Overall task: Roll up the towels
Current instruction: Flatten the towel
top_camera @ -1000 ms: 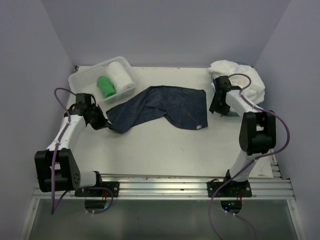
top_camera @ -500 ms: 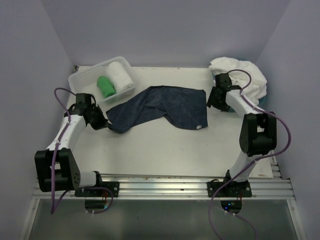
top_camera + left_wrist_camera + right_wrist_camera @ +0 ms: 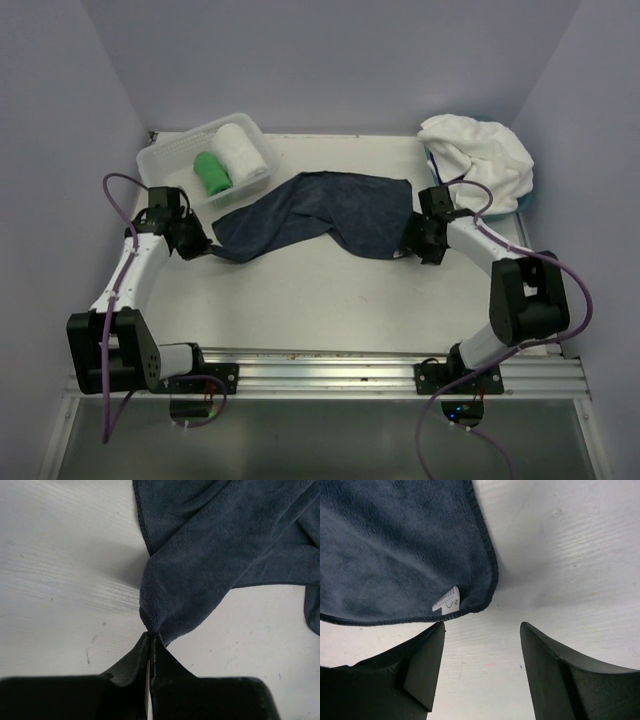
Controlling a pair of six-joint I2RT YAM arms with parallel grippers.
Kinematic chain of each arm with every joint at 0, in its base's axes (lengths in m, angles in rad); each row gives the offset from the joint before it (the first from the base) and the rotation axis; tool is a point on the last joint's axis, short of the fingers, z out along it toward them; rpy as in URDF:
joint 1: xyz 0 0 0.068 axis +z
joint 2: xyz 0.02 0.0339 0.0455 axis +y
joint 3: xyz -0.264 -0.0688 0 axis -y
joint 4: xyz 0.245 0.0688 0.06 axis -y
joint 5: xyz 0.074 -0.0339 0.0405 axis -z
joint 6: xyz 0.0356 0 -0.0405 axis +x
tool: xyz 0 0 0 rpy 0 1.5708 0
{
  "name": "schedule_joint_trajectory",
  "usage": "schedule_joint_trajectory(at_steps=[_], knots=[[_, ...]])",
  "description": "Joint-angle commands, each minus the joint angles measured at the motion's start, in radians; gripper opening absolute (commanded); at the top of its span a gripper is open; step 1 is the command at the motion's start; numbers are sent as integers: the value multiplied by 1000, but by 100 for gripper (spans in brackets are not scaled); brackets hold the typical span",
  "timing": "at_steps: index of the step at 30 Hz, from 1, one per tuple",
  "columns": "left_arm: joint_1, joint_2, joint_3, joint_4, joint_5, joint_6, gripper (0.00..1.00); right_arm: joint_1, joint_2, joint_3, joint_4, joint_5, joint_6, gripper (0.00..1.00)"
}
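The table (image 3: 320,290) carries all items. The navy towel (image 3: 320,212) lies flat and creased between the two pincers. The white towel heap (image 3: 480,155) sits beyond the right gripper (image 3: 482,625), close to it. The basket (image 3: 160,160), just beyond the left gripper (image 3: 150,640), holds a rolled white towel (image 3: 243,150) and a rolled green towel (image 3: 211,173). The left gripper is clamped on one corner of the navy towel. The right gripper stands wide and holds nothing. The towel's opposite corner, bearing a white label (image 3: 446,600), lies just ahead of its fingertips.
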Motion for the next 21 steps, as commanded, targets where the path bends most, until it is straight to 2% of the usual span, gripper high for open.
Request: schedule_joint_trajectory(at_steps=[1,10,16,21], knots=[[4,-19,41,5,-26,26,0,-2,19,-2,102,-63,80,65],[4,65,127,46,-22,11,0,-27,68,-8,176,-70,129,54],[4,73,115,48,-25,14,0,-25,65,-29,178,-62,140,50],[4,73,112,49,-25,12,0,-25,85,-54,197,-60,158,43]])
